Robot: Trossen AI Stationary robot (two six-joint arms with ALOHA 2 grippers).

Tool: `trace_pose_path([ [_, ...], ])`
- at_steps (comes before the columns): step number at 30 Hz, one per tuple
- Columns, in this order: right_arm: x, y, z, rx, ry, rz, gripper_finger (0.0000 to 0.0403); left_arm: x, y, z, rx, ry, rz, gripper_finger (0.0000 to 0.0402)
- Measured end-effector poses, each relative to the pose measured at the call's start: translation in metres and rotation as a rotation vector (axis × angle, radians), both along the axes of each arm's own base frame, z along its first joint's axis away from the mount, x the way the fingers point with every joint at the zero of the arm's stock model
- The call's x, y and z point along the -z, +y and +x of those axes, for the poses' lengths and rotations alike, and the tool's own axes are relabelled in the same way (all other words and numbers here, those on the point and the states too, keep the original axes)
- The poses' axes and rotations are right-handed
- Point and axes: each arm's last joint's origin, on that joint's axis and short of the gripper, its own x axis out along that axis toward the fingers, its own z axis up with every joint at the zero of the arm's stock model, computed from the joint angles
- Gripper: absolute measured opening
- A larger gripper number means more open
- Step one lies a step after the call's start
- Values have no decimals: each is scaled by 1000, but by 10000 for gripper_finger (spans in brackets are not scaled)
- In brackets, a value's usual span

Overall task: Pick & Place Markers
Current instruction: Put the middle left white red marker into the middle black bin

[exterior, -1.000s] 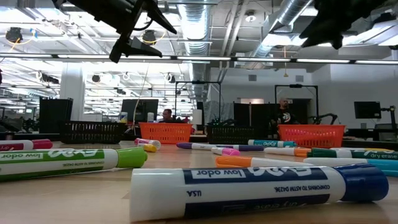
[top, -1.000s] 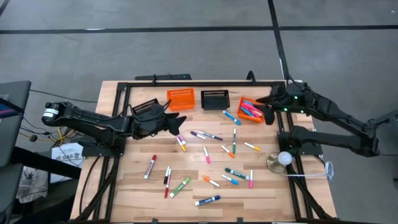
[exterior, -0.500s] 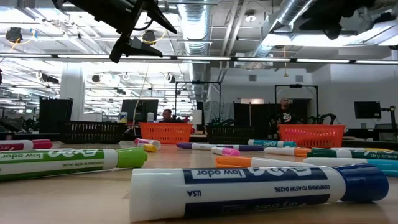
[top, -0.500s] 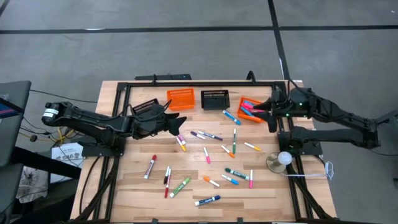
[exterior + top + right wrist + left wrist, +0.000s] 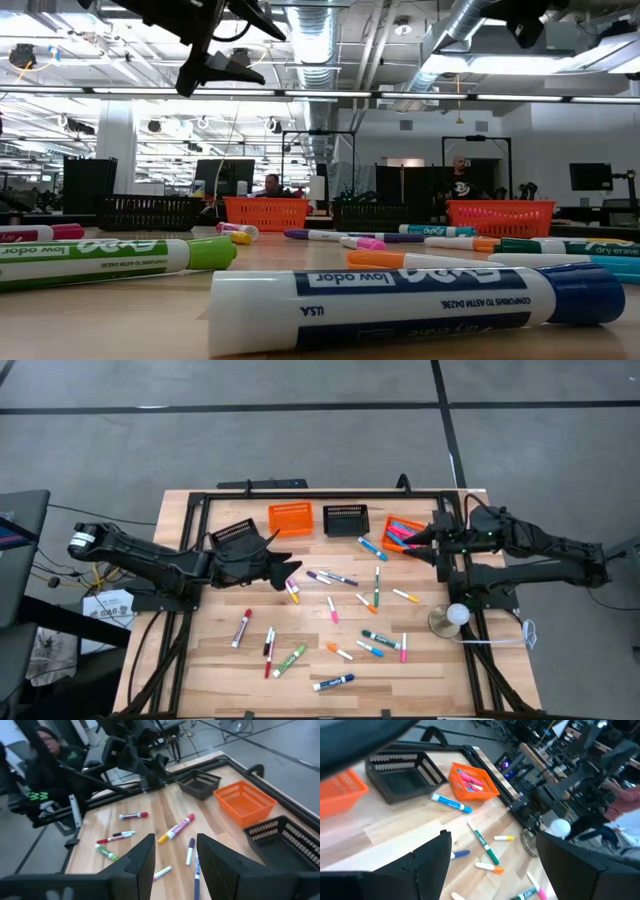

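Many markers [image 5: 340,610] in mixed colours lie flat and scattered over the wooden table [image 5: 215,660]; a blue one [image 5: 420,300] lies nearest the low camera. A few pink markers [image 5: 402,537] lie in the orange basket [image 5: 392,524] at the far right. My right gripper [image 5: 413,540] hovers just beside that basket, pointing toward the table's left, open [image 5: 175,860] with nothing between its fingers. My left gripper [image 5: 290,566] hangs over the table's left middle, open wide [image 5: 492,855] and empty, above a yellow-and-pink marker [image 5: 292,590].
Along the far edge stand a black basket [image 5: 237,532], an orange basket [image 5: 291,517] and another black basket [image 5: 346,518]. A white ball on a round metal base [image 5: 450,617] sits at the right edge. A black frame [image 5: 320,492] borders the table. People sit in the room behind.
My right gripper has turned a little, and has shifted a little toward the table's middle. The markers have stayed where they were.
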Motion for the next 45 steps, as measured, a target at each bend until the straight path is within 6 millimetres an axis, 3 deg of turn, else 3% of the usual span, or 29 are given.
trace_pose_path([
  [13,7,15,28,-127,46,1,132,0,-20,-3,80,-1,-3,290],
  [17,15,17,41,-119,108,-4,129,0,-24,-4,97,-2,-3,290],
  [25,39,6,63,71,294,4,127,0,-26,-5,100,-2,-1,290],
  [34,65,2,90,53,438,92,125,1,-26,-5,106,13,-1,290],
  [38,71,6,95,28,464,85,124,10,-28,-8,165,87,-127,290],
  [45,63,7,103,-4,349,36,124,38,-30,-26,174,401,-512,290],
])
